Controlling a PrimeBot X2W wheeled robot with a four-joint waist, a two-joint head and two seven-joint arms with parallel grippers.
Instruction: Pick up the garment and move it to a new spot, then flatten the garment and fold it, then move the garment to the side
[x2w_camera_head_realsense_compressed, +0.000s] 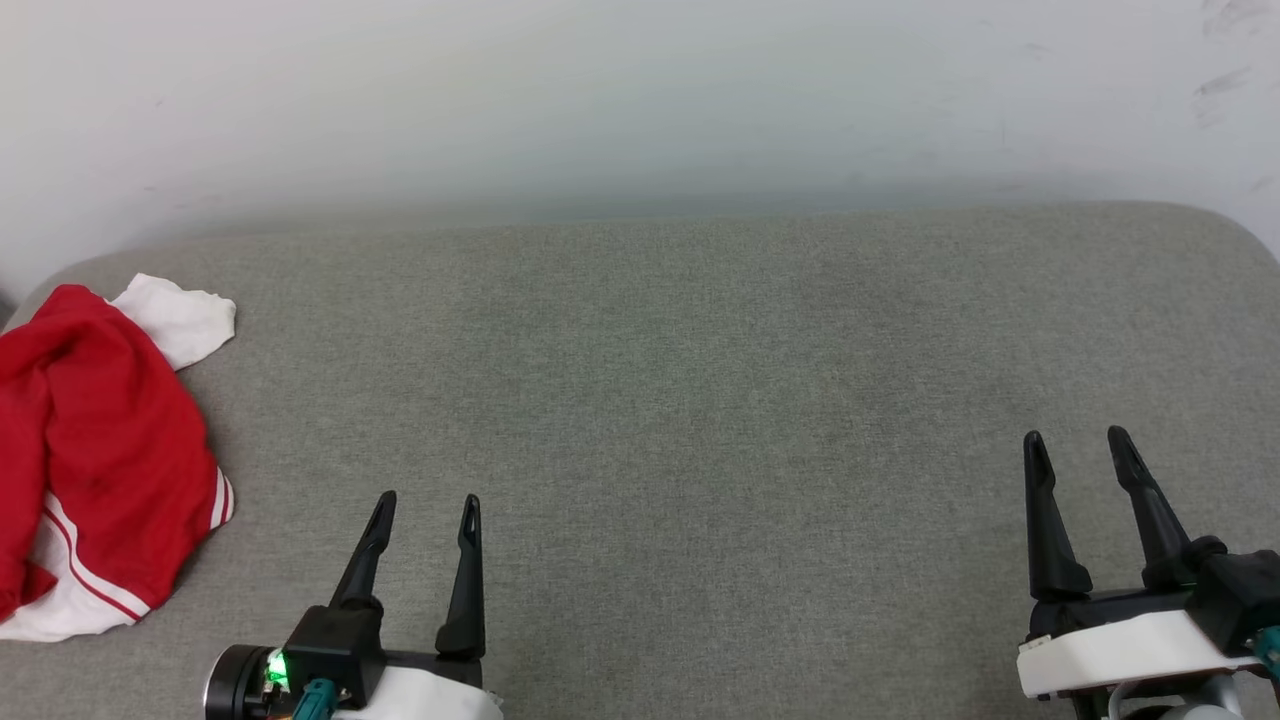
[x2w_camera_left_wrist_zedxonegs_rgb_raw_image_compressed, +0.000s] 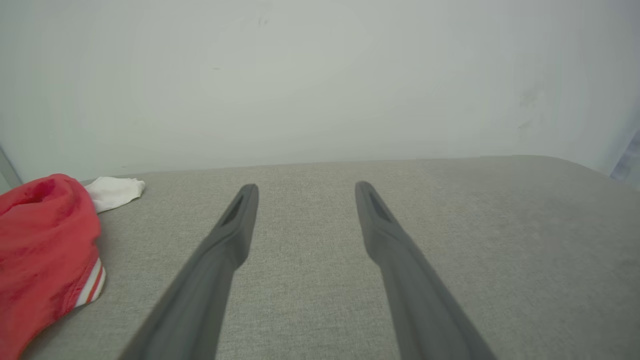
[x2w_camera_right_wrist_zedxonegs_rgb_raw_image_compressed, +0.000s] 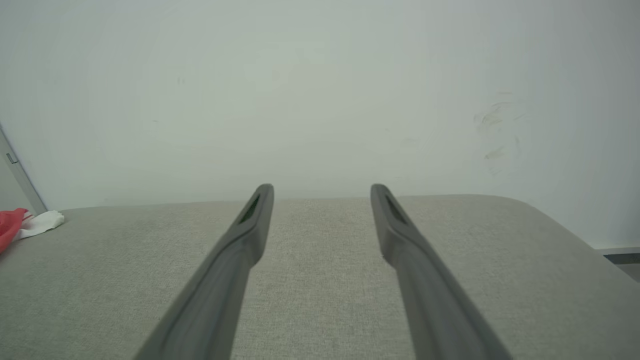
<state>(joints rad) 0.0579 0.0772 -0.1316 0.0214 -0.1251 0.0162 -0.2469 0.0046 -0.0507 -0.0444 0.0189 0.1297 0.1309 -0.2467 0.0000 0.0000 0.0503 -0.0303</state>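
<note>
Garment (x2w_camera_head_realsense_compressed: 100, 440): red jersey T-shirt, white sleeves, striped trim, crumpled at the far left edge of the grey upholstered surface (x2w_camera_head_realsense_compressed: 700, 400)
Left gripper (x2w_camera_head_realsense_compressed: 429, 499): jaws spread, empty, near the shirt, not touching
Right gripper (x2w_camera_head_realsense_compressed: 1075, 435): jaws spread, empty, well apart from it
Pick-up, advised: reach left, pinch a thick red fold, not loose trim
Containers: none
</note>
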